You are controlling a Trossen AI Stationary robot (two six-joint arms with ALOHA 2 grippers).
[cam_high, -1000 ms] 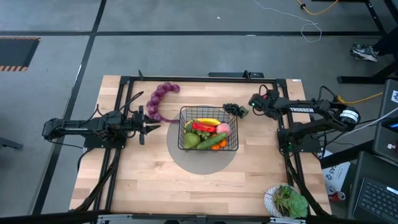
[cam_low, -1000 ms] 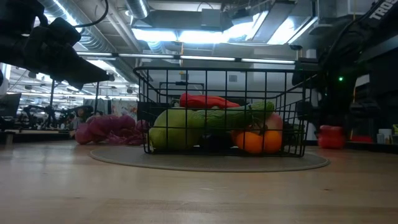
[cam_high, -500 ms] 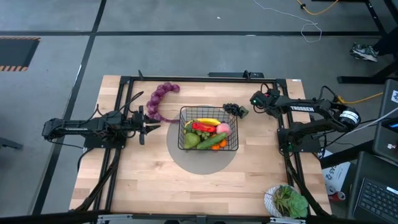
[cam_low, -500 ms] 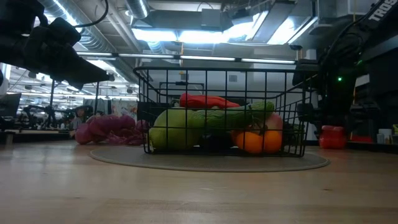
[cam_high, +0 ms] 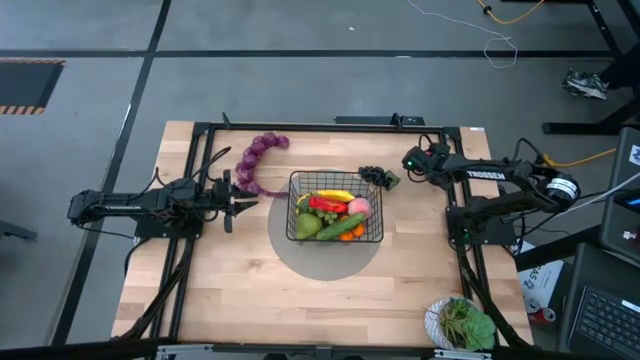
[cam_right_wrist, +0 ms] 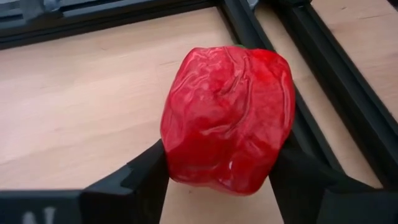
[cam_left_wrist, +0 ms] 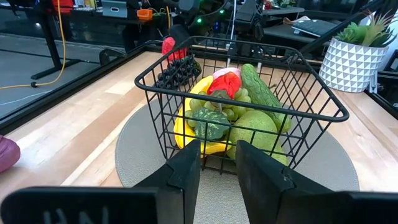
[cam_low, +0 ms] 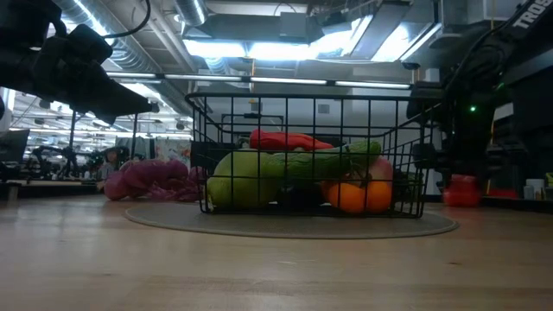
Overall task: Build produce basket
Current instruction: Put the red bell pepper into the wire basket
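Mid-desk, the basket point(cam_high: 335, 221) sits loaded with produce point(cam_left_wrist: 233, 115). Purple grapes point(cam_high: 256, 160) lie toward the far left edge. Near the far right corner, the right gripper point(cam_right_wrist: 217, 177) clamps a red pepper point(cam_right_wrist: 227, 118). The left gripper point(cam_left_wrist: 217, 165) hovers narrowly parted, empty.

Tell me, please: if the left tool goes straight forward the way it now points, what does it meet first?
Most likely the basket. The left tool points directly at its near wire wall, with only bare table and the grey round mat between. How far off that wall is cannot be judged well.
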